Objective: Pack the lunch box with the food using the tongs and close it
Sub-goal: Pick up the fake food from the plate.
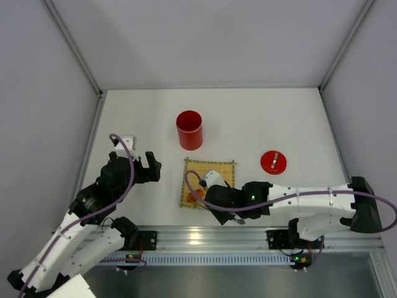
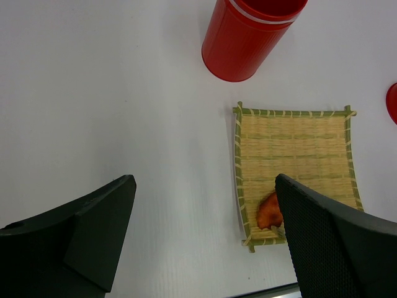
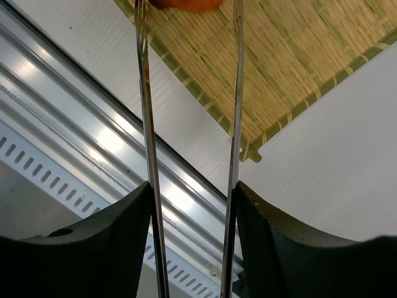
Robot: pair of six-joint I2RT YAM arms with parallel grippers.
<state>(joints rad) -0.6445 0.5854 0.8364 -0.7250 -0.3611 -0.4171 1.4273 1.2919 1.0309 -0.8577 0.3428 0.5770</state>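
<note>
Here, right gripper [image 3: 193, 202] low over the mat [image 3: 298, 56], tongs [image 3: 148, 124] in its grip

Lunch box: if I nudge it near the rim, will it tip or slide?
The lunch box stands upright, taller than wide, so a high push probably tips it. Being cylindrical, it would likely roll once down. Pushed low, it may slide on the smooth table.

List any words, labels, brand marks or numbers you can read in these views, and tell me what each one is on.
None: no words, numbers or logos can be read in any view.
The lunch box, its lid, the bamboo mat, the tongs and the metal rail all look unmarked.
The only sign is a small green light on the right arm, and it carries no characters.
</note>
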